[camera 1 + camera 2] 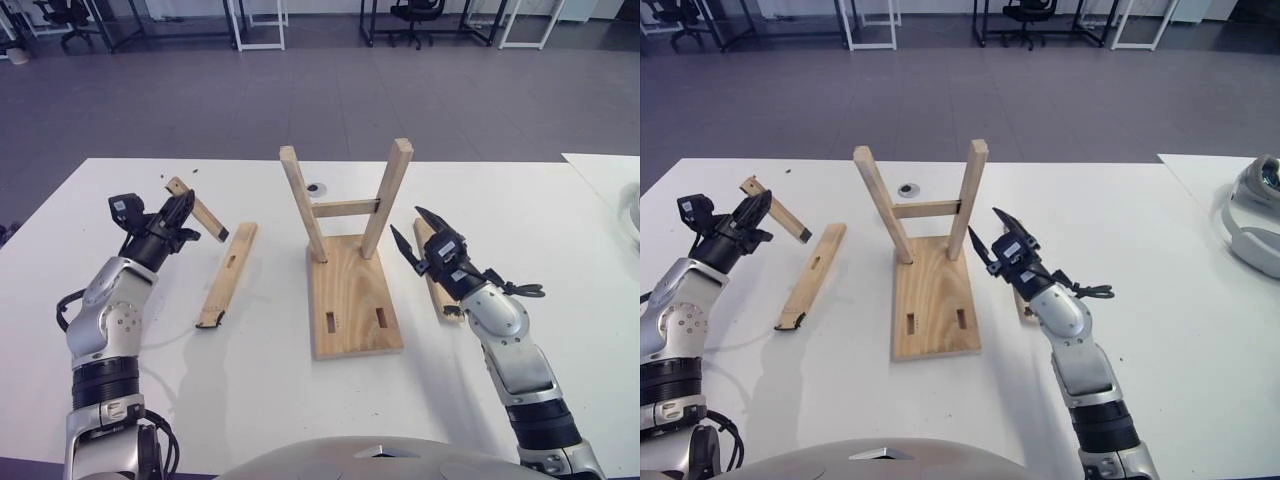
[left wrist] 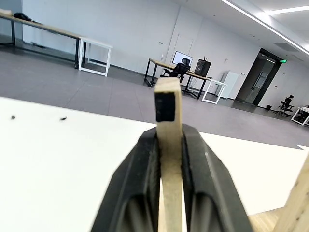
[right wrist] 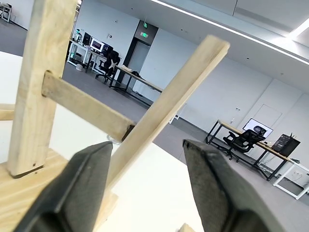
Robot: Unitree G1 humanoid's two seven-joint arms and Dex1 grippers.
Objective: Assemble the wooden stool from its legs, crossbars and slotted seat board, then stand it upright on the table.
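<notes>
The slotted seat board (image 1: 352, 300) lies flat mid-table. Two legs (image 1: 301, 203) (image 1: 388, 197) stand up from its far end, splayed apart and joined by a crossbar (image 1: 345, 208). Its two near slots (image 1: 331, 321) are empty. My left gripper (image 1: 183, 210) is shut on a short wooden piece (image 1: 203, 215), held tilted above the table's left side; the left wrist view shows that piece (image 2: 168, 145) clamped between the fingers (image 2: 137, 188). A loose leg (image 1: 229, 273) lies left of the board. My right gripper (image 1: 406, 222) is open just right of the standing legs, over another loose leg (image 1: 438, 285).
A white headset (image 1: 1252, 218) lies on the neighbouring table at the far right. A small round grommet (image 1: 317, 188) sits in the tabletop behind the stool. Bare white table (image 1: 250, 400) stretches in front of the seat board.
</notes>
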